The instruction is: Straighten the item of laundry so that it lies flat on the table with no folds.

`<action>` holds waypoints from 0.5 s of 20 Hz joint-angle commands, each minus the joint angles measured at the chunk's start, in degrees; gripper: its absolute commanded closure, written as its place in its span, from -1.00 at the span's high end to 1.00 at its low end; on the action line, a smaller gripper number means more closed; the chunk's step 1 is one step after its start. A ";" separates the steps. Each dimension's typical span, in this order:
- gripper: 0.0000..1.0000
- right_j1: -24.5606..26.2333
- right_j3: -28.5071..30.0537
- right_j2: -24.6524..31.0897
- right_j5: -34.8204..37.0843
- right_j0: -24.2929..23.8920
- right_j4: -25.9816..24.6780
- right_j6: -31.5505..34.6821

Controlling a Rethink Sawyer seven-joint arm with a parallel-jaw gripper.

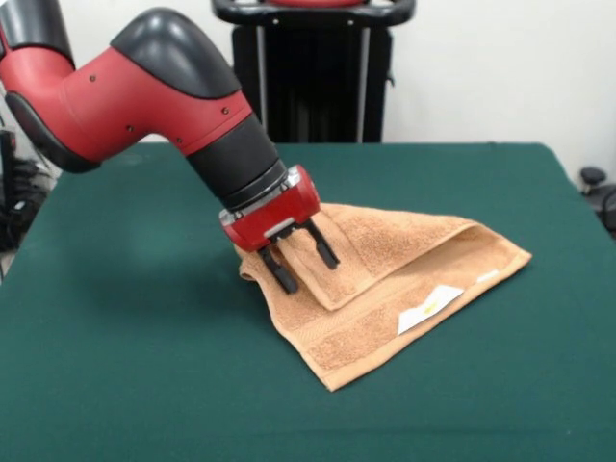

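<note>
An orange-brown towel [404, 289] lies folded over itself near the middle of the dark green table [115, 385], a small white label [429, 309] showing on its lower layer. The red and black arm's claw [303, 260] hangs tilted over the towel's left part, its two black fingers [321, 244] spread apart and gripping nothing.

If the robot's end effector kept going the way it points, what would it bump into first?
Most likely the folded orange-brown terry towel. The open end effector points down at its raised fold, seemingly just above it; from one view, contact is unclear. Beneath lies the dark green felt table.
</note>
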 commanded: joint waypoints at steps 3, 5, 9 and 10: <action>1.00 0.60 -1.42 -6.53 3.51 5.38 -4.86 -19.46; 1.00 1.30 -2.07 -6.97 2.78 6.11 -5.43 -19.33; 1.00 1.79 -2.45 -7.74 1.22 7.20 -6.60 -17.74; 1.00 1.92 -2.48 -7.77 0.95 7.33 -6.80 -17.52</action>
